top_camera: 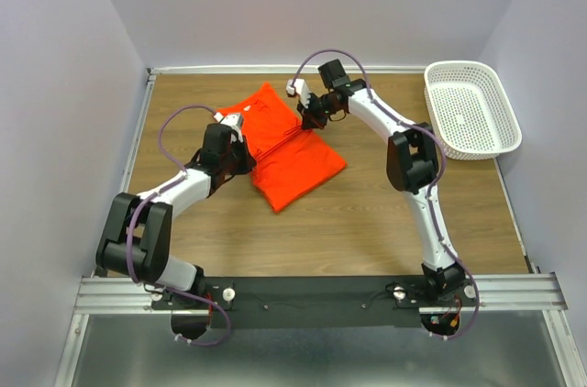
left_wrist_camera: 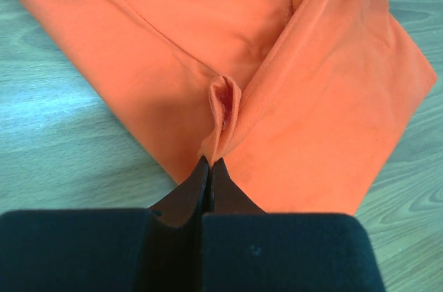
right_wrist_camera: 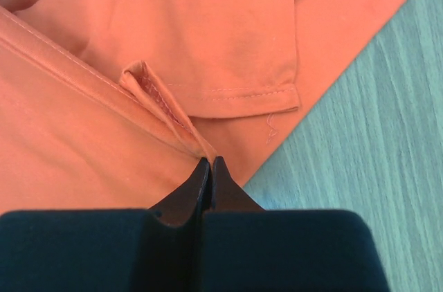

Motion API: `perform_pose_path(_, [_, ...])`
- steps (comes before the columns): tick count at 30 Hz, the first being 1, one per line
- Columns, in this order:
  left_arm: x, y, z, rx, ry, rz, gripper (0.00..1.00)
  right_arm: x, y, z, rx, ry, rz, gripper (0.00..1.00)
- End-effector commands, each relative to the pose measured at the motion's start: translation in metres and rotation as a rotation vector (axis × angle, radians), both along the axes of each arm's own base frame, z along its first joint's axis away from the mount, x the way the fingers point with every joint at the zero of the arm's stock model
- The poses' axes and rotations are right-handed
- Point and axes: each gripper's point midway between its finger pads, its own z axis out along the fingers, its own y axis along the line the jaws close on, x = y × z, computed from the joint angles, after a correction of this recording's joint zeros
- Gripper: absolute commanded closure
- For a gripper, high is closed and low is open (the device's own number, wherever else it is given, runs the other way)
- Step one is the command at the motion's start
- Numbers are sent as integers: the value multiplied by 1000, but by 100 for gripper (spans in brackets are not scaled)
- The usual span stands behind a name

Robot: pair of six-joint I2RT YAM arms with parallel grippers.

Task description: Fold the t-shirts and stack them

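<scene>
Two pincers are pressed shut: your left pincer (left_wrist_camera: 210,164) and right pincer (right_wrist_camera: 210,162) each pinch one end of a raised crease in the bright orange-red fabric t-shirt (top_camera: 293,162). The crease runs pincer to pincer. Bare wooden surface (top_camera: 367,222) lies open behind both. The white plastic lattice basket (top_camera: 470,107) sits well outside the right pincer.

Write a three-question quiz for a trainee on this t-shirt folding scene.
1. True or false: the left gripper is shut on a pinched fold of the t-shirt.
2. Where does the white basket sit? A) at the far right corner of the table; B) at the near left corner; C) on the t-shirt.
3. Short answer: what is the right gripper holding?
Key: 1 true; 2 A; 3 a stitched hem fold of the t-shirt.
</scene>
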Motion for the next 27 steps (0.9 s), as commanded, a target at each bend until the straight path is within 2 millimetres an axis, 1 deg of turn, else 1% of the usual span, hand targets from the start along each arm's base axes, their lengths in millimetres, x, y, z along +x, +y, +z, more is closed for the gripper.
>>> perform_pose_path(1, [11, 5, 1, 18, -12, 3, 100, 20, -2, -4, -20, -42, -55, 94])
perform_pose_path(2, [11, 6, 0, 21, -11, 1, 100, 19, -1, -3, -18, -42, -53, 94])
perform_pose_path(4, [12, 5, -3, 17, -6, 2, 100, 21, 0, -5, -17, -42, -57, 89])
perform_pose_path(5, [13, 6, -3, 18, -6, 7, 100, 21, 1, -4, -15, -45, -57, 82])
perform_pose_path(6, [15, 7, -2, 21, -7, 12, 100, 21, 1, -5, -12, -40, -62, 77])
perform_pose_path(8, [17, 10, -4, 24, -1, 31, 85, 24, 3, -4, -5, -40, -80, 63])
perform_pose_path(9, [20, 13, -4, 33, -5, 54, 76, 29, 5, -1, 4, -49, -99, 45])
perform_pose_path(10, [25, 17, 1, 39, -19, 73, 60, 33, 5, 0, 17, -30, -151, 38])
perform_pose_path(11, [30, 22, 5, 52, -34, 108, 54, 44, 5, 5, 26, -61, -198, 31])
perform_pose_path(12, [35, 27, 11, 61, -51, 136, 48, 49, 5, 10, 33, -74, -225, 25])
perform_pose_path(13, [40, 32, 24, 66, -89, 169, 33, 54, 5, 13, 49, -65, -281, 21])
perform_pose_path(14, [44, 40, 33, 84, -115, 216, 29, 59, 3, 18, 56, -79, -319, 20])
perform_pose_path(15, [49, 56, 42, 126, -150, 297, 28, 66, 1, 29, 66, -108, -361, 20])
perform_pose_path(16, [52, 64, 64, 135, -209, 338, 26, 69, -1, 35, 71, -120, -377, 20])
perform_pose_path(17, [53, 78, 75, 170, -244, 402, 25, 71, -3, 53, 85, -151, -391, 20])
perform_pose_path(18, [52, 83, 85, 178, -270, 421, 25, 69, -3, 58, 89, -155, -395, 20])
perform_pose_path(19, [49, 84, 92, 190, -288, 415, 25, 64, -8, 55, 78, -146, -388, 20])
perform_pose_path(20, [44, 78, 108, 171, -324, 366, 25, 58, -9, 59, 82, -145, -364, 20])
perform_pose_path(21, [41, 71, 113, 158, -331, 317, 25, 50, -11, 77, 95, -165, -335, 20])
perform_pose_path(22, [33, 62, 112, 147, -303, 259, 25, 32, -20, 61, 51, -158, -267, 19])
perform_pose_path(23, [21, 37, 113, 95, -286, 140, 25, 11, -18, 59, 65, -148, -162, 16])
perform_pose_path(24, [7, 21, 106, 78, -244, 69, 25, -2, -25, 90, 56, -290, -28, 15])
perform_pose_path(25, [-3, 9, 103, 65, -223, 27, 25, -20, -31, 81, 36, -308, 56, 14])
perform_pose_path(26, [-19, -7, 100, 56, -212, -28, 25, -53, -44, 44, -7, -266, 150, 14])
perform_pose_path(27, [-37, -32, 96, 38, -188, -97, 25, -79, -52, 34, -34, -325, 337, 13])
